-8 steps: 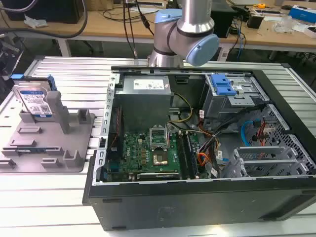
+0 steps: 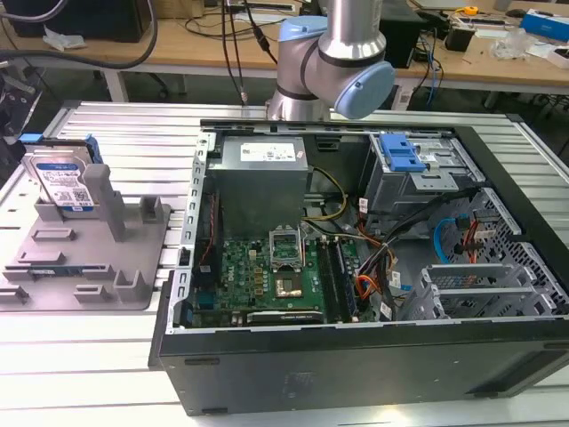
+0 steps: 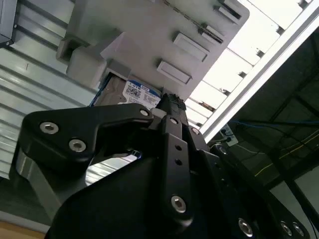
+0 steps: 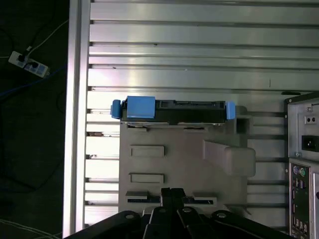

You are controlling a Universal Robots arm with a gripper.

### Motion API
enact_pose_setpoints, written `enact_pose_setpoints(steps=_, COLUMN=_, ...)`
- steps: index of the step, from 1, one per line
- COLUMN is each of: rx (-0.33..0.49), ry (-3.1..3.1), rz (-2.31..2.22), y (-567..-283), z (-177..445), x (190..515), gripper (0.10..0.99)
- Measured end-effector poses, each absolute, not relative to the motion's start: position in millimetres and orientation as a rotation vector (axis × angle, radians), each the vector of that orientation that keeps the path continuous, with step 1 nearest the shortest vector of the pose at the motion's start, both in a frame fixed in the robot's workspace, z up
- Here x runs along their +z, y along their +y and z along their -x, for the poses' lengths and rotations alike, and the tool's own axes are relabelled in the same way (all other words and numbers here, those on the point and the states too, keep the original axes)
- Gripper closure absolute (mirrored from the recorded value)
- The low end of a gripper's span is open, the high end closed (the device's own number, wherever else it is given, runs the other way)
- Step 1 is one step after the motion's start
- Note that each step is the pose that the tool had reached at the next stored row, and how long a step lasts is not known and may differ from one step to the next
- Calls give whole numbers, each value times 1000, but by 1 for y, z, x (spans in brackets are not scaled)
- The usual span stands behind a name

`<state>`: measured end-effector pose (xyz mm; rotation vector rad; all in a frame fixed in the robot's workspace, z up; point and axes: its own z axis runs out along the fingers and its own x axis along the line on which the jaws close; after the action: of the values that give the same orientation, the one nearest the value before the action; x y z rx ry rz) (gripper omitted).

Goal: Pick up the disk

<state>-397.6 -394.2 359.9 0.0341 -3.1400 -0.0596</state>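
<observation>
The disk [image 2: 60,181] stands on edge at the far end of a grey plastic fixture [image 2: 133,236] at the exterior view's left, its white-and-blue label facing the camera. The first wrist view looks down on the disk [image 4: 174,110] edge-on, a dark strip with blue rails at both ends. My gripper [image 4: 172,194] is shut with nothing in it and hangs well above the fixture's other end, apart from the disk. In the second wrist view the disk's label [image 3: 137,92] peeks out just past the black fingertips [image 3: 169,101].
An open computer case [image 2: 498,351] fills the exterior view's right, with a blue drive-bay latch [image 2: 400,153] inside. The fixture has upright posts [image 2: 105,200] beside the disk. The slatted aluminium table [image 4: 199,45] ends near the fixture; a power strip [image 4: 27,64] lies on the floor beyond.
</observation>
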Motion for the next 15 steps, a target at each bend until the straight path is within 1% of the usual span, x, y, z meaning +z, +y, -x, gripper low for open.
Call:
enact_pose_setpoints(steps=4, rx=-59, ry=-3136, rz=-143, y=-394, z=398, x=360, gripper=980)
enact_pose_setpoints(steps=15, rx=-57, ry=-3049, rz=-714, y=-394, z=398, x=358, gripper=980)
